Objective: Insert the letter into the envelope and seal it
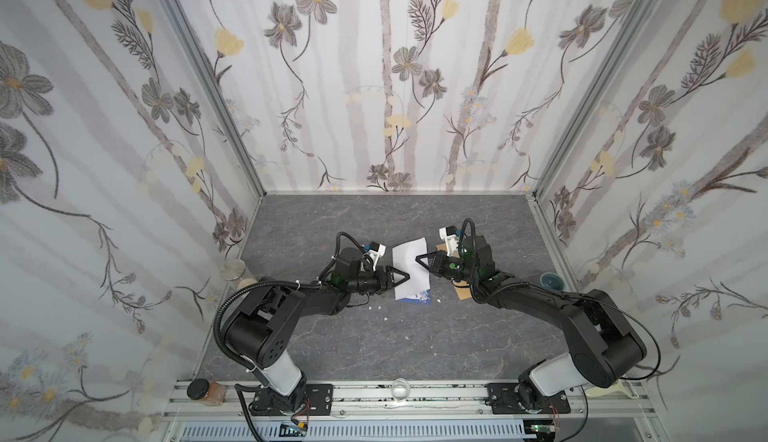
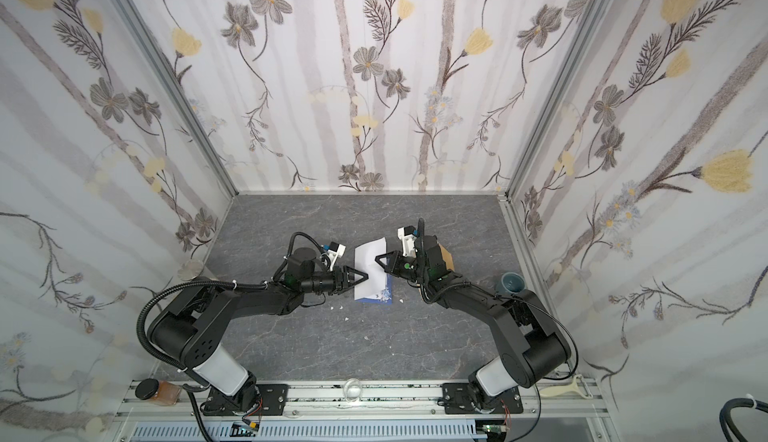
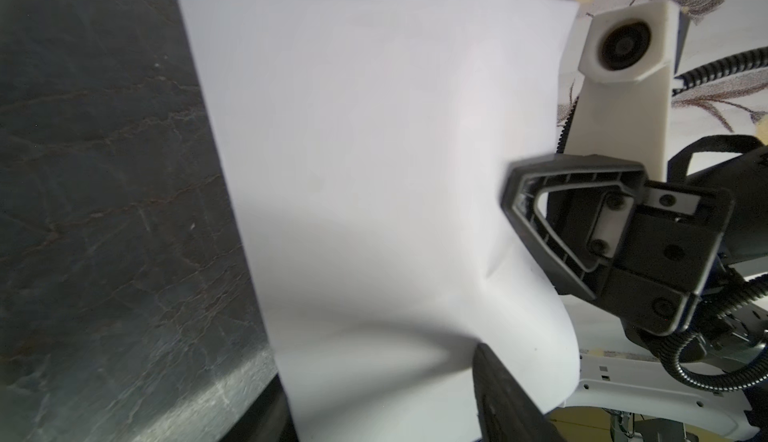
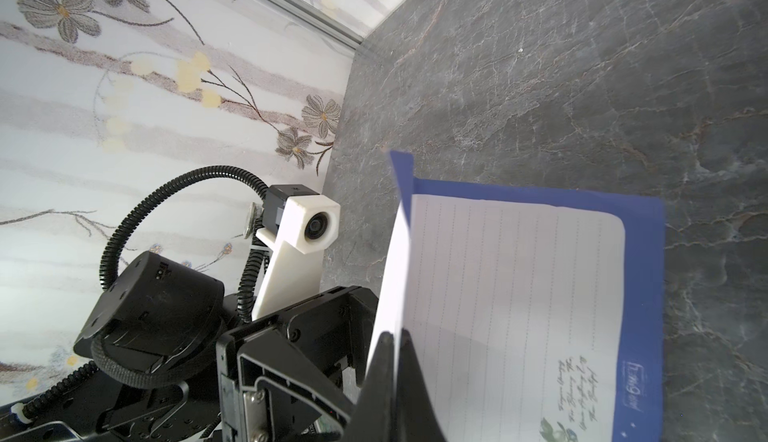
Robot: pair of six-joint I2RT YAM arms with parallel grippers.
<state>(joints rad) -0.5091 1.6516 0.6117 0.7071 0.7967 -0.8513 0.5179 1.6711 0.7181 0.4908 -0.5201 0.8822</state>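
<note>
The letter (image 1: 409, 271) (image 2: 372, 274) is bent over at mid-table, its plain white back up and a blue-bordered strip with flower print on the table. My right gripper (image 1: 418, 259) (image 4: 392, 336) is shut on the raised right edge; the lined, blue-bordered face (image 4: 511, 315) shows in the right wrist view. My left gripper (image 1: 409, 276) (image 3: 376, 377) is open at the letter's left edge, and the white sheet (image 3: 374, 170) runs between its fingers. The tan envelope (image 1: 461, 293) (image 2: 447, 256) lies under my right arm, mostly hidden.
A teal cup (image 1: 552, 281) stands by the right wall. A metal disc (image 1: 232, 271) sits at the left wall. On the front rail are a black-lidded jar (image 1: 203, 390) and a clear glass (image 1: 401, 390). Small white scraps (image 1: 386, 318) dot the grey table.
</note>
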